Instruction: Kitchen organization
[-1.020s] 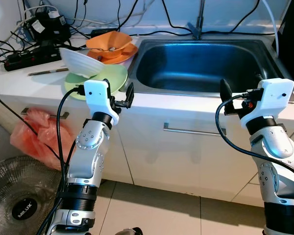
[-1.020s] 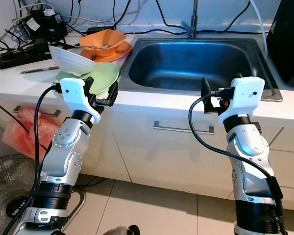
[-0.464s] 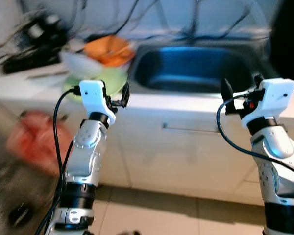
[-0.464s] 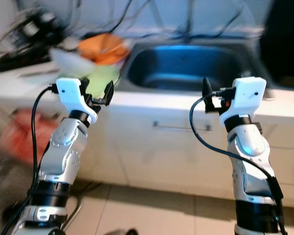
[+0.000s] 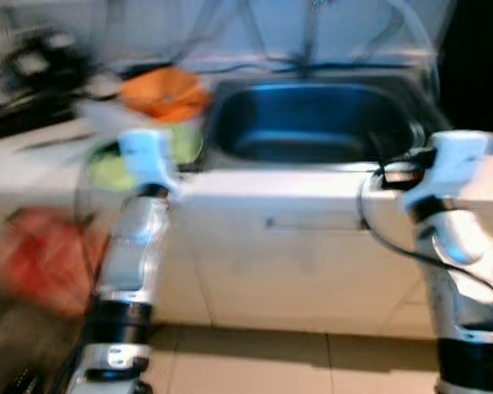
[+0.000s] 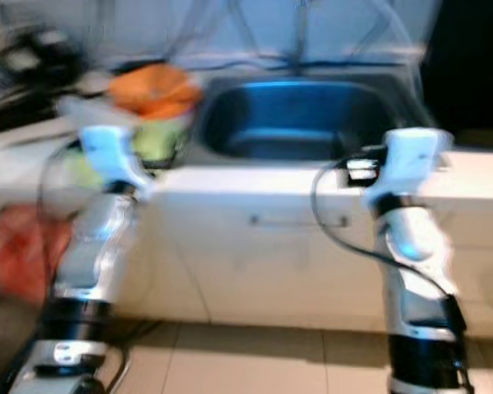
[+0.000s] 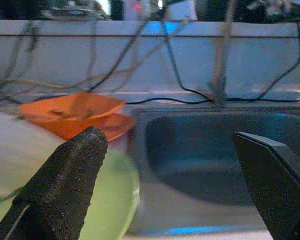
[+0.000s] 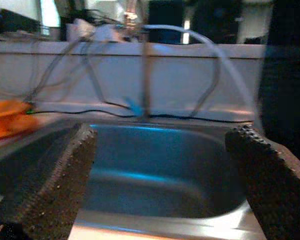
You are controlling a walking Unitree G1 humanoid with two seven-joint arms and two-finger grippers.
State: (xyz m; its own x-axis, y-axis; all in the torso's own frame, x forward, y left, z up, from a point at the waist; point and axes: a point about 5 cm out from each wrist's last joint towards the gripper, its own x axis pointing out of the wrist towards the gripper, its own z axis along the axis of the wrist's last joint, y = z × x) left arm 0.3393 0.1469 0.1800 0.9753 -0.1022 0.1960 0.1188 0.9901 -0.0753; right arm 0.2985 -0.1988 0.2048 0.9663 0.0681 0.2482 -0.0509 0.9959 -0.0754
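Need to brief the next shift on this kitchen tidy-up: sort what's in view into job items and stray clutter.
For the job:
orange bowls
green plate
sink
left gripper, open, near the plate
right gripper, open, facing the sink

Lying about:
cables along the back wall
red bag by the cabinet; view too blurred for more

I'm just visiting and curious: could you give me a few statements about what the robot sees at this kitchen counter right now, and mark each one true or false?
1. The sink holds a pile of dishes. False: its basin looks bare.
2. Orange bowls sit on the counter beside the sink. True.
3. The left gripper is squeezing the green plate. False: its fingers are spread apart and hold nothing.
4. The right gripper is open and faces the sink. True.
5. A red bag lies low by the cabinet on the robot's left. True.
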